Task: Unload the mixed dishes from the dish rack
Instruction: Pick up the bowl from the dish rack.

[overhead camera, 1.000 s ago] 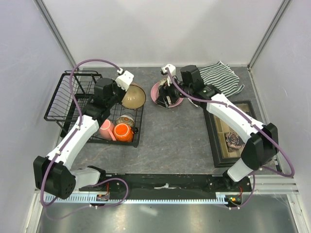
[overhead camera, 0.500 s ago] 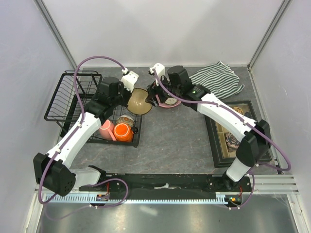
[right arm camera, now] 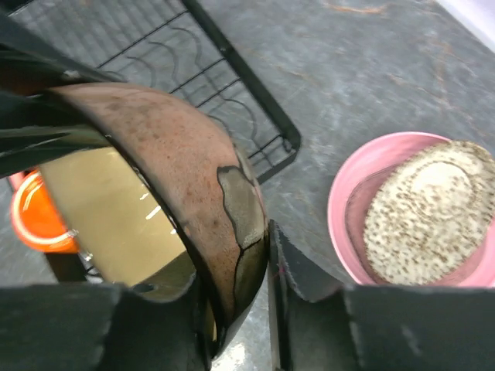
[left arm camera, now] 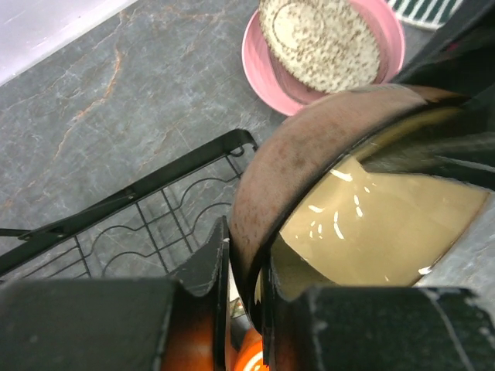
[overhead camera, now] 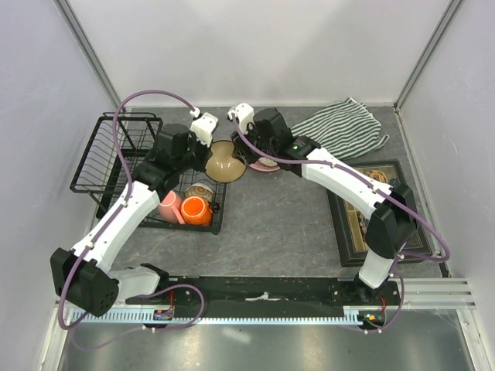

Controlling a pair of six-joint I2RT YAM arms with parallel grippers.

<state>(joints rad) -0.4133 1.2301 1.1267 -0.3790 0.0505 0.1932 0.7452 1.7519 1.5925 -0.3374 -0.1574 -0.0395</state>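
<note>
Handover in hand: tan-brown glazed bowl (overhead camera: pixel 220 161) passing from left arm to right, held above the far right corner of the black wire dish rack (overhead camera: pixel 108 154).
Left gripper (left arm camera: pixel 247 259) pinches the near rim, bowl tilted. Right gripper (right arm camera: pixel 267 259) straddles the opposite rim, one finger inside, one outside; cannot tell if clamped. Next, likely: right closes firm, left lets go, bowl goes down beside the pink round plate (left arm camera: pixel 267 77) carrying the speckled oval dish (left arm camera: pixel 319 42). Orange mug (overhead camera: pixel 196 210) and pink mug (overhead camera: pixel 168 205) sit in the basket.

From above, the right arm (overhead camera: pixel 340 174) hides most of the pink plate (overhead camera: pixel 261 166).
</note>
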